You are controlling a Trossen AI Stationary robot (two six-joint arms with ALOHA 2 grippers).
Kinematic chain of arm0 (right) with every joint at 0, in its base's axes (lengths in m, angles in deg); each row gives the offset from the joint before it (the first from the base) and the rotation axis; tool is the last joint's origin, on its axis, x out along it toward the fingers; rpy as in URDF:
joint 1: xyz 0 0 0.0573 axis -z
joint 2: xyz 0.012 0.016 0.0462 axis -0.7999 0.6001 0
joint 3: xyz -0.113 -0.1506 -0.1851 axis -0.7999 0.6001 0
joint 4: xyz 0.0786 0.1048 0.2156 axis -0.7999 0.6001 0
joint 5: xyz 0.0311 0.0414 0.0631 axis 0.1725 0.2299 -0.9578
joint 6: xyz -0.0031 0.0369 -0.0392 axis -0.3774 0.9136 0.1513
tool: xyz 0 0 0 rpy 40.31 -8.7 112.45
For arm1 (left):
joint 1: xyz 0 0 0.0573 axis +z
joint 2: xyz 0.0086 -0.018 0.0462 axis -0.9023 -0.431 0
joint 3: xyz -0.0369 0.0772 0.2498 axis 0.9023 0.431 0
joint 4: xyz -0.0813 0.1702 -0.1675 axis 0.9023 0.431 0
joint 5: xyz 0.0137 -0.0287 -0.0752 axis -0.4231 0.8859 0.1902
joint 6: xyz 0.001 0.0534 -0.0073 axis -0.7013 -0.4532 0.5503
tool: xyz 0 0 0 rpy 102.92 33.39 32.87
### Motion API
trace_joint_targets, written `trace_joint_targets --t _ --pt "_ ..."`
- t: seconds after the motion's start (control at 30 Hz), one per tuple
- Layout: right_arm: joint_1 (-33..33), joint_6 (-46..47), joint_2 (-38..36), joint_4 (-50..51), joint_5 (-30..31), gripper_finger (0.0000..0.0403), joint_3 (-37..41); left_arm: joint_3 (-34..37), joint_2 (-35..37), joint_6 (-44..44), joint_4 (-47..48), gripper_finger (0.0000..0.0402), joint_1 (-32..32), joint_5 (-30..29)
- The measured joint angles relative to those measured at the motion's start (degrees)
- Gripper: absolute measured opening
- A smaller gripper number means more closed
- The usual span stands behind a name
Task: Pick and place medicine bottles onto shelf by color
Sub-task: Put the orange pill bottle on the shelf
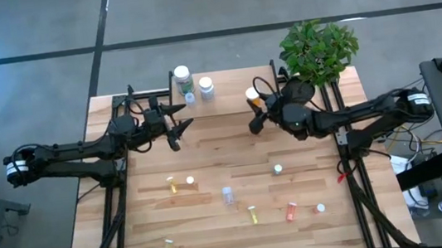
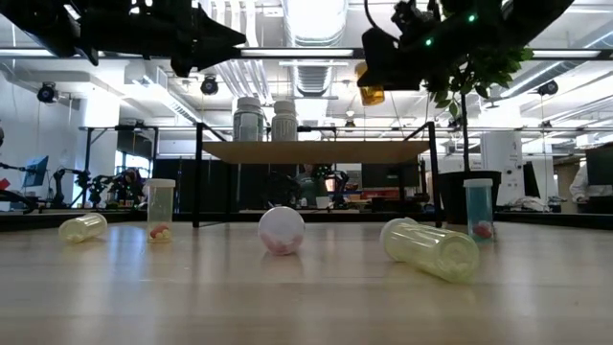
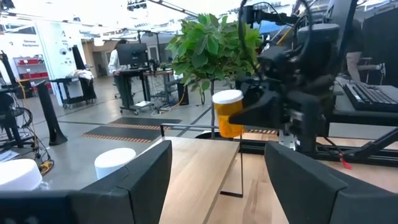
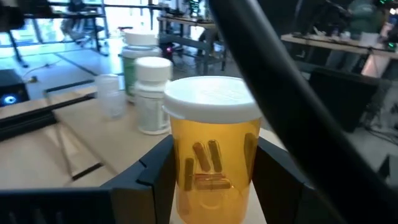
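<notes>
- Pale wooden planks make up the tabletop (image 1: 233,160), framed by black rails and standing on a grey concrete floor (image 1: 191,10) crossed by dark lines.
- The shelf (image 2: 316,150) — a light board on thin black legs — sits at the far edge; a green-labelled bottle (image 1: 182,78), a white bottle (image 1: 206,87) and a small clear vial (image 1: 191,99) stand on its left part.
- The right gripper (image 4: 211,180) holds an amber white-capped bottle (image 4: 212,146) upright between its jaws, raised over the shelf's right end beside a leafy potted plant (image 1: 318,48).
- The left gripper (image 1: 181,127) hangs near the shelf's left side, jaws apart and empty.
- Scattered on the nearer planks: yellow vials (image 1: 172,185), a clear one (image 1: 227,194), an orange one (image 1: 291,211), a teal-capped one (image 1: 278,168) — some upright, some lying.
- Beyond the tabletop the room is an open workshop with ceiling ducts (image 2: 316,29), desks with monitors, and a person (image 3: 116,59) standing at a workstation.
</notes>
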Motion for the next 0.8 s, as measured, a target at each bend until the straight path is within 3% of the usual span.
trace_joint_targets --t 0.8 --pt "14.1 4.7 3.5 -3.9 -0.4 0.0180 0.0 0.0 -0.1 0.0 -0.1 0.0240 0.0 0.3"
